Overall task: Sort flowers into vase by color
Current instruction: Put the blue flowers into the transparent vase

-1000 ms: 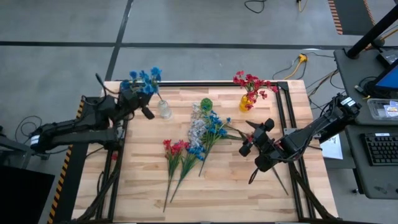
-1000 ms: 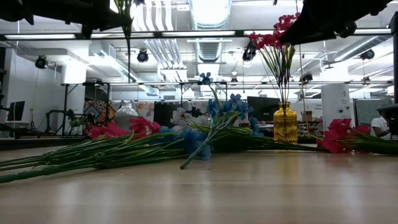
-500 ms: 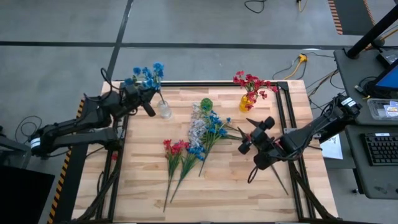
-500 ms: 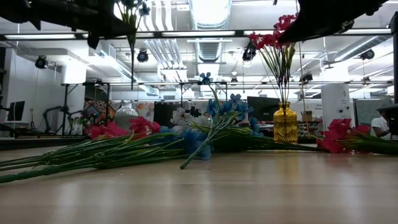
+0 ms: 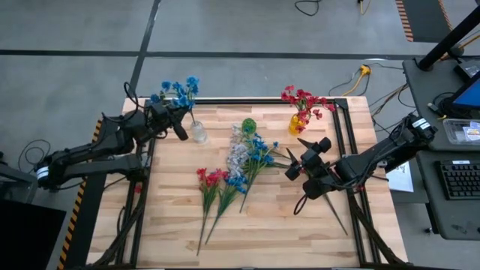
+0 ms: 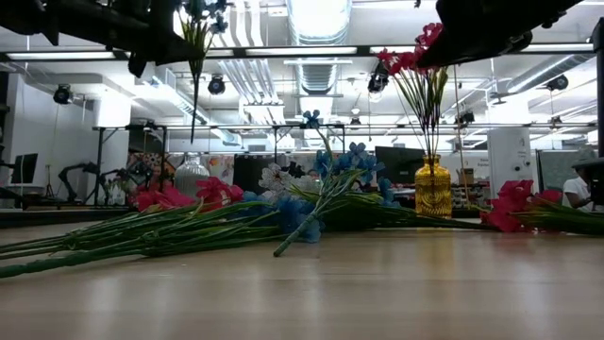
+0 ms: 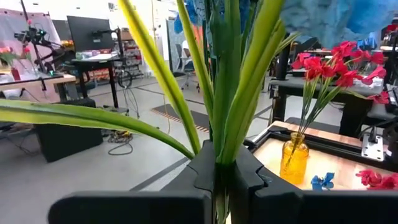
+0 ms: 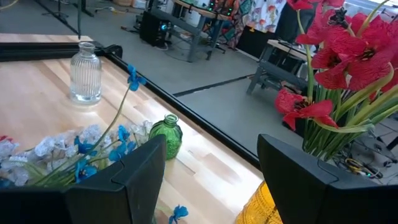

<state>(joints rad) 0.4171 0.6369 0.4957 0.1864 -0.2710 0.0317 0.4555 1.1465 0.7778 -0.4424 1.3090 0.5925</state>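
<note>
Holding a blue flower spray [image 5: 180, 91] by its green stem, fingers pinched tight on it per the wrist view, the left gripper [image 5: 169, 116] sits near the table's [image 5: 172, 225] far-left corner, just beside the clear vase [image 5: 199, 133]. Vs a sec ago the spray has shifted a bit toward the vase and looks more upright; stem end not yet in the neck. Judged: blue bunch is abt to be lowered in, so step is mid-insertion.

Right gripper [image 5: 303, 166] has crept toward the loose pile at table centre, jaws spread wide w/ nothing between them, prob lining up for the next pick.

Yellow vase [image 5: 298, 122] near the far-right corner already has red flowers [image 5: 304, 100]. Small green vase [image 5: 248, 126] at the far edge is empty. Pile [image 5: 244, 161] mixes blue, white & red sprays, stems tangled, so pulling one may drag others.
</note>
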